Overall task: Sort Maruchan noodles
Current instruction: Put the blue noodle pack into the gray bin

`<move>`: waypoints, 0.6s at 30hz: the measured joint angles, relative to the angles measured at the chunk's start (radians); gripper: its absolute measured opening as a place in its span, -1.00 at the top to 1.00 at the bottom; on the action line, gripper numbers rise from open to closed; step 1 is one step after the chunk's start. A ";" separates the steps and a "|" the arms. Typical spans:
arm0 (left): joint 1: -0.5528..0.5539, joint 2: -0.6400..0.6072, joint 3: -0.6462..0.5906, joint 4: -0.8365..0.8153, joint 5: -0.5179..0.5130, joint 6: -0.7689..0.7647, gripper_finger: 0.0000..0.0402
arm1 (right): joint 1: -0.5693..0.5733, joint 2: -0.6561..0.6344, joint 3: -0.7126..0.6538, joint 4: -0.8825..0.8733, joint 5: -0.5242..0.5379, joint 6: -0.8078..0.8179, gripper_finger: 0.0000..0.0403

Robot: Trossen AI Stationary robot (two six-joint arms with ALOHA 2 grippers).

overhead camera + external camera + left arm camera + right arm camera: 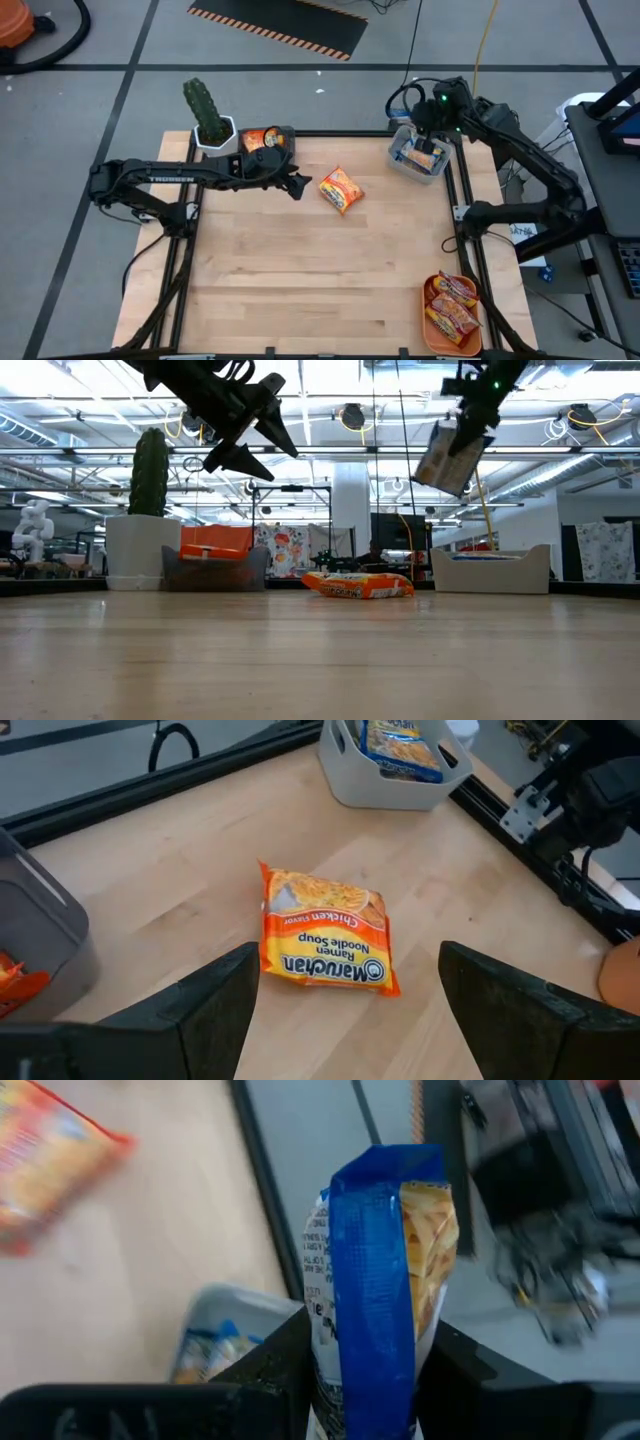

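Near the top centre of the high view, our left gripper [301, 186] hangs with fingers spread wide beside an orange packet [340, 189] lying on the worktop [300, 270]. At upper right, our right gripper [428, 152] pinches a blue packet [375, 1280] above the clear bin [400, 163].

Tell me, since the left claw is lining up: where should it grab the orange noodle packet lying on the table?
Probably from above, across the orange noodle packet, pinching its two long edges. It lies flat and alone, and the open left claw hangs above and beside it.
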 joint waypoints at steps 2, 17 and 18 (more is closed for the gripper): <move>0.000 0.000 0.000 0.000 0.000 0.000 -0.54 | -0.018 0.000 -0.019 0.002 0.052 0.015 0.41; 0.009 0.000 0.000 -0.001 -0.004 -0.006 -0.54 | -0.032 0.000 -0.201 -0.069 0.346 0.260 0.40; 0.012 0.000 0.000 -0.001 -0.005 0.003 -0.54 | -0.032 0.000 -0.211 -0.068 0.346 0.266 0.40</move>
